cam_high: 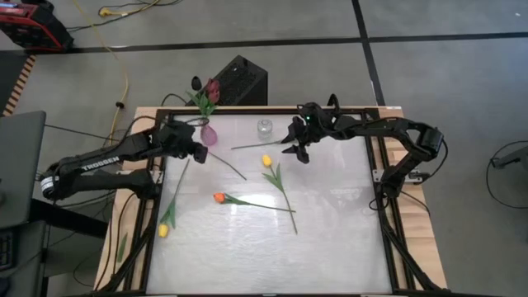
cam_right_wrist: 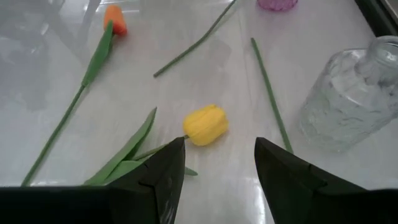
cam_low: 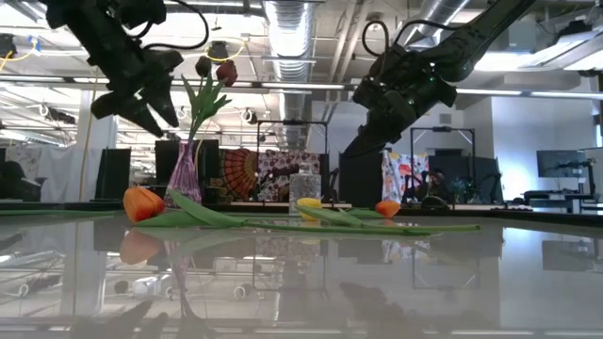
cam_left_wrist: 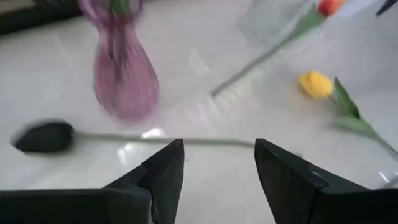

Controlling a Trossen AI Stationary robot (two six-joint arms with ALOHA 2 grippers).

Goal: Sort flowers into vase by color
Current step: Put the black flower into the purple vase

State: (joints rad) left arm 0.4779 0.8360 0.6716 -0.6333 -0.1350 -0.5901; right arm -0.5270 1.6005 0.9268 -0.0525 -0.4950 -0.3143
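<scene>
A purple vase [cam_high: 209, 134] at the table's far left holds two dark maroon flowers [cam_high: 212, 89]. A dark-headed flower [cam_left_wrist: 43, 137] lies flat on the table in front of it. My left gripper [cam_left_wrist: 219, 168] hovers open well above the table and holds nothing. A clear glass vase [cam_high: 264, 128] stands in the far middle. My right gripper [cam_right_wrist: 219, 165] hangs open above the table, just short of a yellow tulip [cam_right_wrist: 205, 124], and touches nothing. An orange tulip [cam_high: 219, 198] lies mid-table, and a second yellow tulip [cam_high: 163, 231] lies near the left edge.
Another orange-headed flower [cam_left_wrist: 329, 6] lies with its stem [cam_high: 256, 145] between the two vases, its head close by my right gripper [cam_high: 299, 153]. The table's black frame [cam_high: 157, 206] runs round the white top. The near edge of the top [cam_high: 272, 264] is bare.
</scene>
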